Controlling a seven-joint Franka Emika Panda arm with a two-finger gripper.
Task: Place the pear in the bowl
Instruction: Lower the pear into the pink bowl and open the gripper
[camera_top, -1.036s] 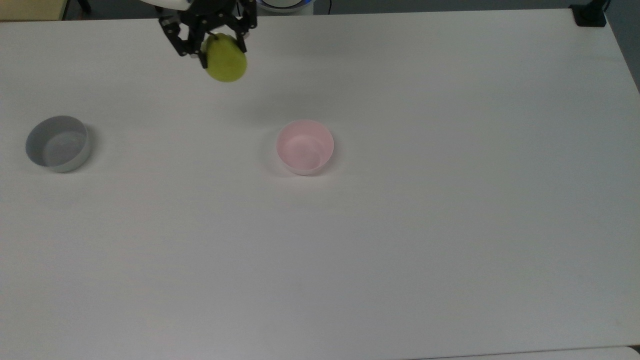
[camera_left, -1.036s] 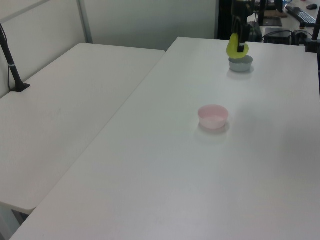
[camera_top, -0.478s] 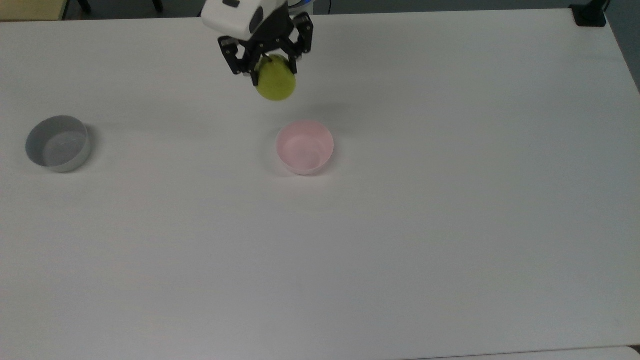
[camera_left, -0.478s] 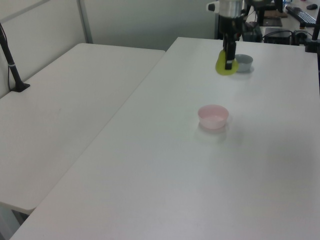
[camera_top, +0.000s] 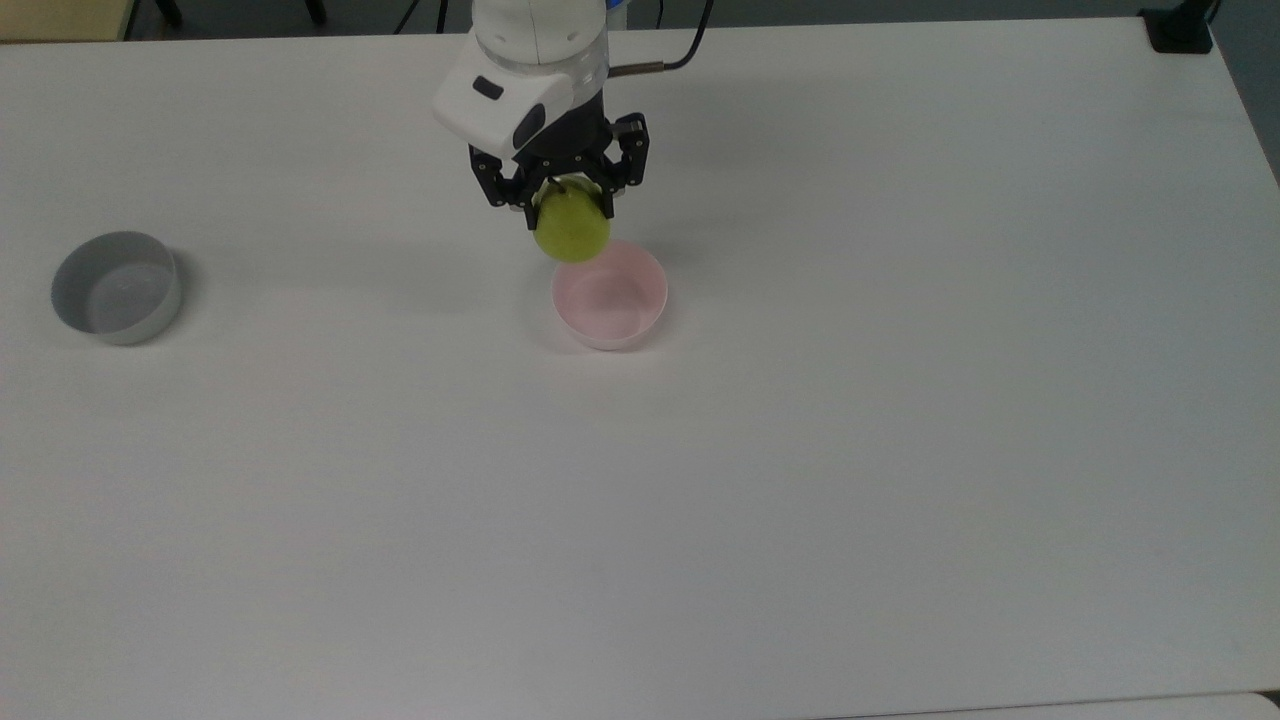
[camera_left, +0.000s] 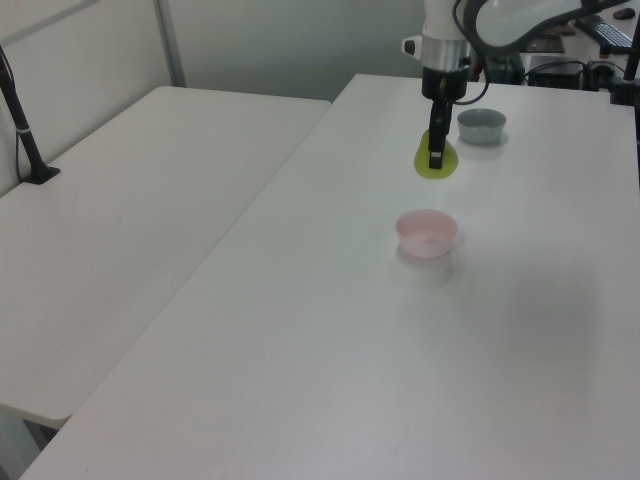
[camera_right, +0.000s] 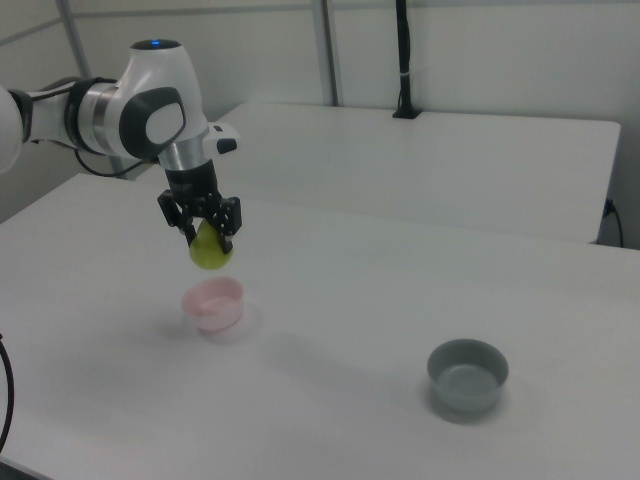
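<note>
My gripper (camera_top: 562, 195) (camera_left: 436, 158) (camera_right: 208, 231) is shut on the yellow-green pear (camera_top: 572, 230) (camera_left: 437, 160) (camera_right: 210, 249), which hangs in the air below the black fingers. The pale pink bowl (camera_top: 610, 294) (camera_left: 427, 232) (camera_right: 213, 303) stands on the white table. In the top view the pear overlaps the bowl's upper left rim. In the right view the pear hangs a little above the bowl, just off to the right view's left of its middle.
A grey straight-sided bowl (camera_top: 117, 287) (camera_left: 481, 125) (camera_right: 467, 375) stands apart from the pink one, far to the top view's left. A second white table (camera_left: 130, 220) adjoins in the left view. A black post (camera_right: 403, 60) stands at the back.
The arm has carried the pear from the top view's upper left down and right, from the table's far edge to the pink bowl's rim. The bowls have not moved.
</note>
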